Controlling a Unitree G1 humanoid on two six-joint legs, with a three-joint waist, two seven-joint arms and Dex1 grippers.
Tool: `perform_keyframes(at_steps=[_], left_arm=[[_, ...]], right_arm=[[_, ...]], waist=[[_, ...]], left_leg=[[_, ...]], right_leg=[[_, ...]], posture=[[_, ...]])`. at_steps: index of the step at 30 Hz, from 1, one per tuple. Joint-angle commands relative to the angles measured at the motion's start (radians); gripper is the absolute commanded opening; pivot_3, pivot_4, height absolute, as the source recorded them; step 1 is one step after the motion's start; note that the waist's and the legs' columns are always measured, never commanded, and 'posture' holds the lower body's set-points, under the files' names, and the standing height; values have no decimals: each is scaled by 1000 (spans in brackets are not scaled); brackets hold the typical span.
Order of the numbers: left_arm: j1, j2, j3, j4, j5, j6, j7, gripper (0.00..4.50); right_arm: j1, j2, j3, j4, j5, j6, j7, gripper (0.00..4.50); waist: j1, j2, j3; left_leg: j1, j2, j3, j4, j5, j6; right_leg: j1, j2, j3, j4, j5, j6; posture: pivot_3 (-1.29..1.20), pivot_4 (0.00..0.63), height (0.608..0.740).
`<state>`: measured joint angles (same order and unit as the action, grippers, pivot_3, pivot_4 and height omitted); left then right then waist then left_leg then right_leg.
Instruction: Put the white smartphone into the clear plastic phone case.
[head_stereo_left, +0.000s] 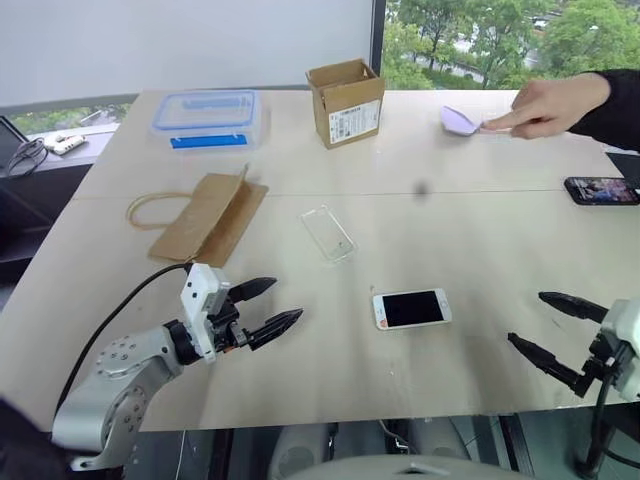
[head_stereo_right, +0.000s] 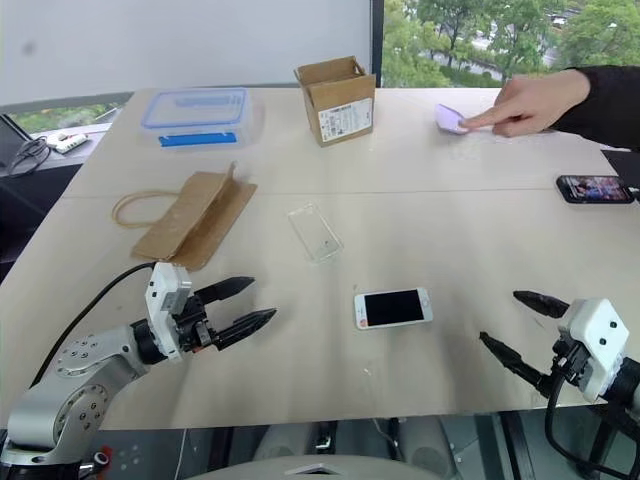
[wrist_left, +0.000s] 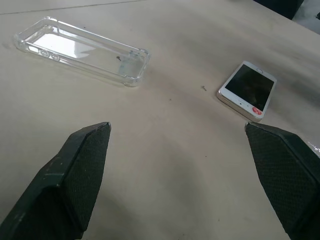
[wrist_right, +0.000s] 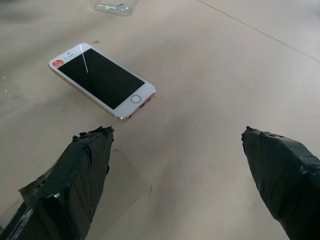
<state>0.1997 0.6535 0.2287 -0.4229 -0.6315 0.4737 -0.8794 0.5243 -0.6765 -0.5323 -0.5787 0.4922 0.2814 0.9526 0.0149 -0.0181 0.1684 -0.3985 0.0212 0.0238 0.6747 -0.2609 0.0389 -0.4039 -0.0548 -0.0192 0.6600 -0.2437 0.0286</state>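
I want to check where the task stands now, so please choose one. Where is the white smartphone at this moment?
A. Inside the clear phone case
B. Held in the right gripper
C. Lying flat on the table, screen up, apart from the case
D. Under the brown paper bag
C: the white smartphone lies flat on the table with its black screen up, apart from the empty clear phone case, and both grippers are open and hold nothing.
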Motion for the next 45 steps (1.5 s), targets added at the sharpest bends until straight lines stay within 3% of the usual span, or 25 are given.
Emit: perform_keyframes(at_steps=[1, 18, 27, 31, 34, 41, 45], left_arm=[[-24, 14, 0, -17, 22, -36, -12, 4446], [-160, -19, -91, 36, 101, -69, 18, 4446], [-198, -23, -129, 37, 146, -63, 68, 4446], [-282, -23, -192, 75, 208, -43, 97, 4446], [-375, 46, -310, 159, 331, -100, 13, 4446], [-631, 78, -400, 536, 395, -393, -298, 4446], [-918, 37, -464, 968, 474, -585, -493, 4446]], right_arm=[[-6, 18, -22, -26, 10, -16, -31, 4500], [-92, 48, 91, -154, 45, 79, -201, 4500], [-90, 45, 101, -171, 58, 76, -200, 4500], [-129, 24, 124, -200, 84, 91, -193, 4500], [-142, 3, 148, -220, 96, 98, -178, 4500], [-155, -12, 190, -262, 120, 118, -183, 4500], [-165, -14, 217, -259, 102, 112, -192, 4500]], waist=[[0, 0, 0], [0, 0, 0], [1, 0, 0], [0, 0, 0], [0, 0, 0], [0, -1, 0], [3, -2, 0]], left_leg=[[0, 0, 0, 0, 0, 0], [0, -1, 4, -4, 0, 0], [0, -1, 4, -4, 0, 0], [0, -1, 4, -4, 0, 0], [0, -1, 4, -4, 0, 0], [0, -1, 5, -5, 0, 0], [-1, -2, 5, -4, 0, 0]], right_leg=[[0, 0, 0, 0, 0, 0], [-2, 2, 2, -2, 0, 0], [-2, 3, 3, -2, 0, 0], [-2, 6, 3, -2, 0, 1], [-2, 7, 3, -2, 0, 1], [-3, 9, 2, -2, 1, 3], [-3, 9, -1, -2, 2, 3]], posture=[[0, 150, 740], [0, 150, 740], [0, 150, 740], [0, 150, 740], [0, 150, 740], [0, 150, 740], [0, 150, 740]])
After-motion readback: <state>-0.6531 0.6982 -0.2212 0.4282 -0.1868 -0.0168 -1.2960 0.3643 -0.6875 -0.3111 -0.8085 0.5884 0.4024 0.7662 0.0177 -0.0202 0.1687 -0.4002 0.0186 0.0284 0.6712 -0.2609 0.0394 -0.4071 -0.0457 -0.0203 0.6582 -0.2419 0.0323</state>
